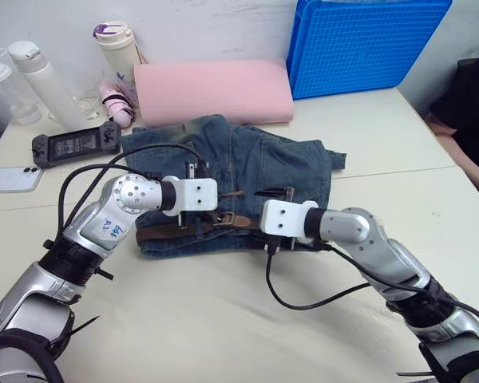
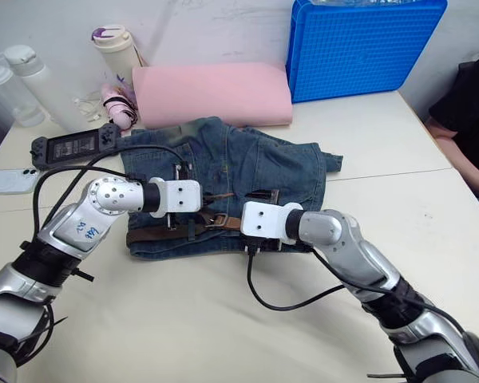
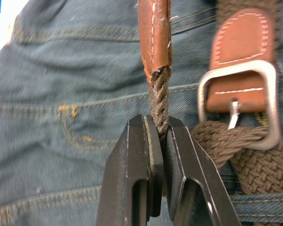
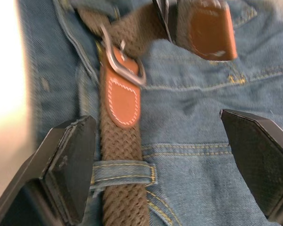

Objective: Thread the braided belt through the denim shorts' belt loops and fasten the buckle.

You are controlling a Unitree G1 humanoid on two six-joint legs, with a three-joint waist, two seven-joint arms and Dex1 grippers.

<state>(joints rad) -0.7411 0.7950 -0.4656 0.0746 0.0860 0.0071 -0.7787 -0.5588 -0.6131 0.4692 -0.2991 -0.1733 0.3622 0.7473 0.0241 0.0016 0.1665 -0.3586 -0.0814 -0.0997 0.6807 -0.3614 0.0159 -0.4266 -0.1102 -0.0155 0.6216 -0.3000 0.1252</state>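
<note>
Left pincer [image 3: 161, 141] clenched on braided belt [image 3: 159, 101] tip; right pincer [image 4: 162, 155] spread wide over denim shorts [image 4: 203, 141].

Pale table [image 1: 223, 319] bears denim shorts [image 1: 263, 163], pink roll [image 1: 214, 89], phone [image 1: 9, 179]

Shorts [image 1: 255, 171] flat, belt [image 4: 123, 186] threaded under a loop [image 4: 122, 168] between right claw's [image 4: 165, 165] spread fingers. Belt's leather-tipped end [image 3: 154, 28] pinched in left claw [image 3: 161, 136], buckle [image 3: 254, 101] just beside.

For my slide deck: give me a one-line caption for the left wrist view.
Left hand pinches the braided belt just below its leather tip, beside the buckle, over the denim shorts.
</note>
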